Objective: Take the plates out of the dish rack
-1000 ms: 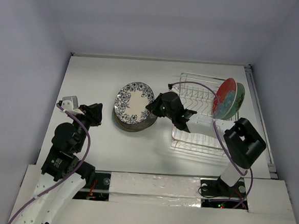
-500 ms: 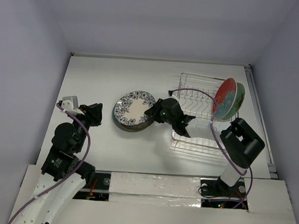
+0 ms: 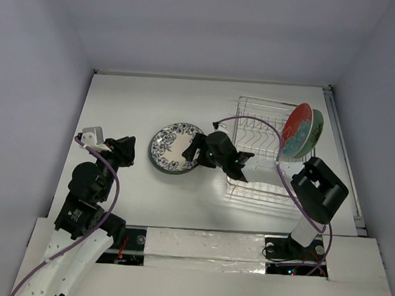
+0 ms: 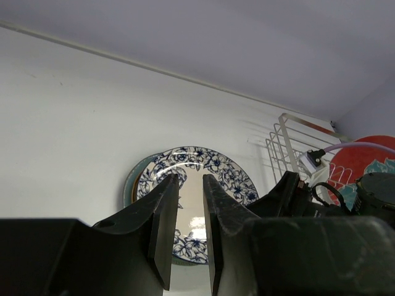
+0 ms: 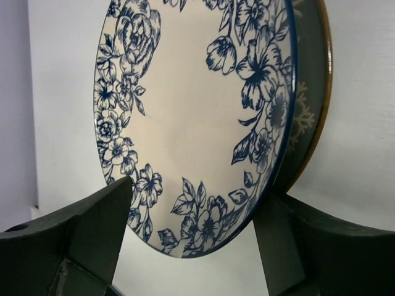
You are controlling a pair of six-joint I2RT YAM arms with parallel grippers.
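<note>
The white plate with the blue floral rim (image 3: 175, 147) (image 4: 217, 168) (image 5: 191, 117) lies on top of a stack of plates left of the dish rack (image 3: 260, 129). A tan rim (image 5: 325, 86) and a teal rim (image 4: 130, 184) show beneath it. My right gripper (image 3: 196, 151) (image 5: 196, 198) stands open, its fingers either side of the floral plate's near edge and apart from it. A red plate (image 3: 295, 125) and a pale green plate (image 3: 314, 134) stand upright at the rack's right end. My left gripper (image 3: 127, 147) (image 4: 190, 180) hangs left of the stack, narrowly open and holding nothing.
The silvery wire rack (image 4: 285, 137) sits at the right of the white table, with the right arm's purple cable (image 3: 254, 119) arching over it. Walls close in the table at the back and both sides.
The right gripper lowered the tilted floral plate flat onto the stack, then opened and let go of it. The left arm has not moved.
</note>
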